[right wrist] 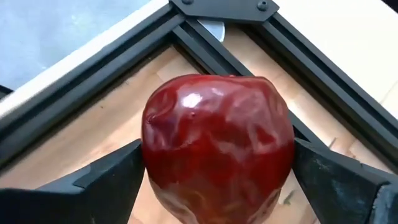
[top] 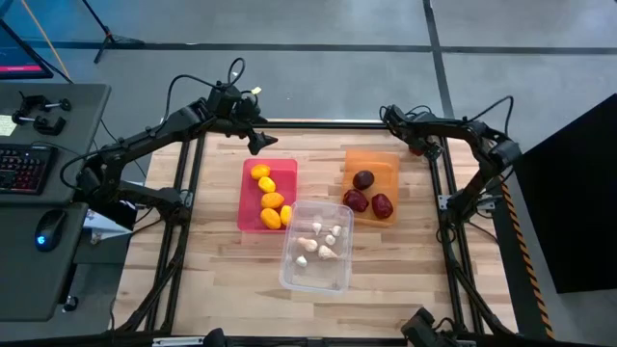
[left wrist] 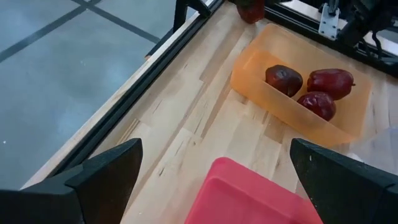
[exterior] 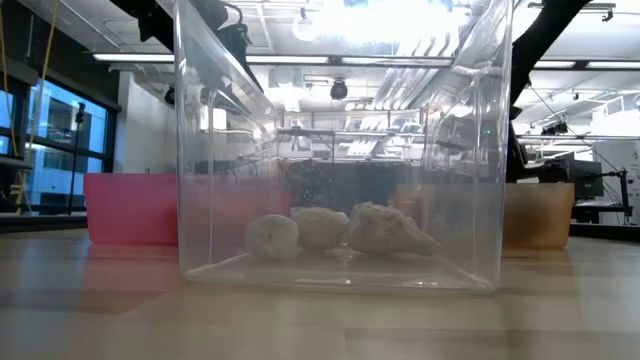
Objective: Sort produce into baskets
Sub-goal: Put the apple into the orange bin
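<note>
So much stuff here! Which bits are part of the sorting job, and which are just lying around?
Part of the job:
- pink bin with yellow lemons
- orange bin with three red apples
- clear bin with white garlic
- a fourth apple between the right claw's fingers

Just lying about:
- keyboard
- mouse

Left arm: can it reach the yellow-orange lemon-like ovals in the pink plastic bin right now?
Probably yes. The open left gripper hovers at the pink plastic bin's far end, nothing covers the yellow-orange ovals, and the right gripper is away by the orange bin.
</note>
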